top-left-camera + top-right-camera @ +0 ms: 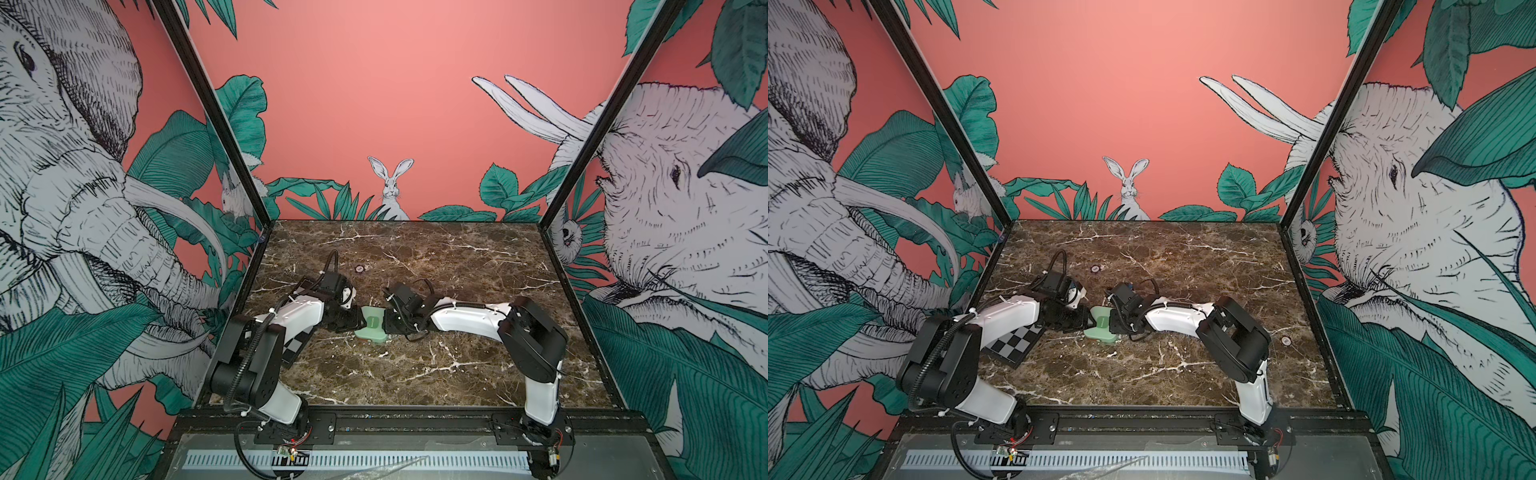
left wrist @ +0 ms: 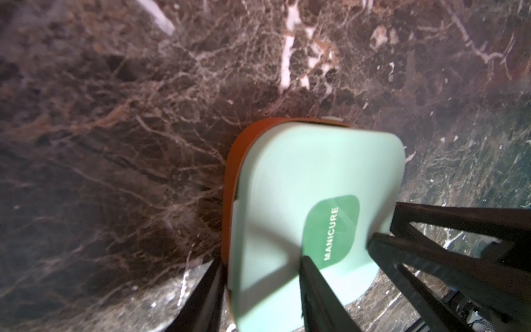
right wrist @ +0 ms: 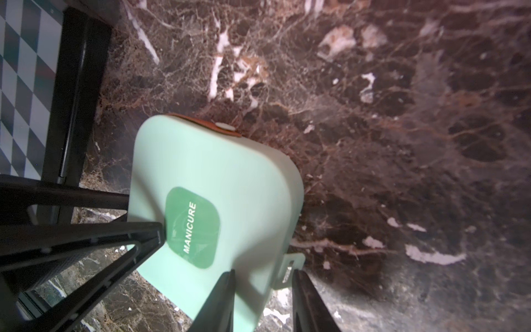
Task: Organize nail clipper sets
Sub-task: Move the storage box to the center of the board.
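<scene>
Your left hand (image 2: 260, 267) straddles the left edge of the one mint-green case (image 1: 372, 328) in the middle of the surface (image 1: 457, 365); your right hand (image 3: 263, 273) straddles its right edge at the tab (image 3: 290, 263). Whether either hand is clenched, I cannot tell. One checkered board (image 1: 1013, 343) lies partly hidden under your left arm (image 1: 1009, 316).

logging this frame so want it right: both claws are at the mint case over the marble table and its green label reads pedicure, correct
Wrong on the label: it reads MANICURE, as both wrist views show. The rest stands: left claw and right claw are at the mint case over the marble table.
</scene>
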